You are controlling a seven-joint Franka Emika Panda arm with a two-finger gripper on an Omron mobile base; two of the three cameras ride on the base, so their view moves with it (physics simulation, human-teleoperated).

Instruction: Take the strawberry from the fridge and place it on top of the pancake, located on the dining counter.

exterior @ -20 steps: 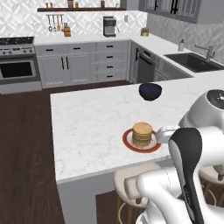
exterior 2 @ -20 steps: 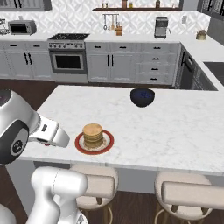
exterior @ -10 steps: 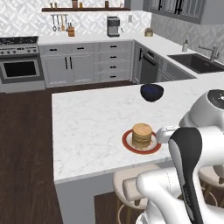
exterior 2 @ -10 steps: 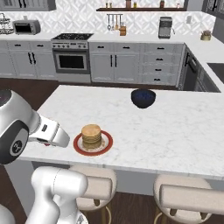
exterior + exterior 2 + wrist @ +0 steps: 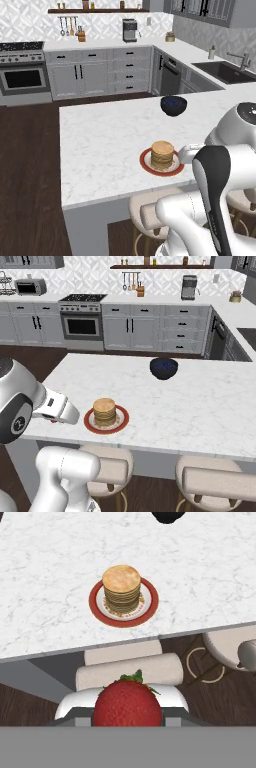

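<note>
Off the counter [image 5: 60,557] edge, above a stool [image 5: 127,669]: gripper [image 5: 128,719] clamped on strawberry [image 5: 128,704]; pancake [image 5: 121,579] stacked on plate [image 5: 148,609].

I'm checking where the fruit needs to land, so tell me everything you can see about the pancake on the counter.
The pancake looks like a short stack of round tan discs with a golden-brown top and darker banded sides. It sits upright in the middle of a red-rimmed round plate and is narrower than it, leaving the rim showing all round. The plate rests on the white marble dining counter, near the edge above the stools. Nothing lies on top of the pancake, and only the plate touches it.
</note>
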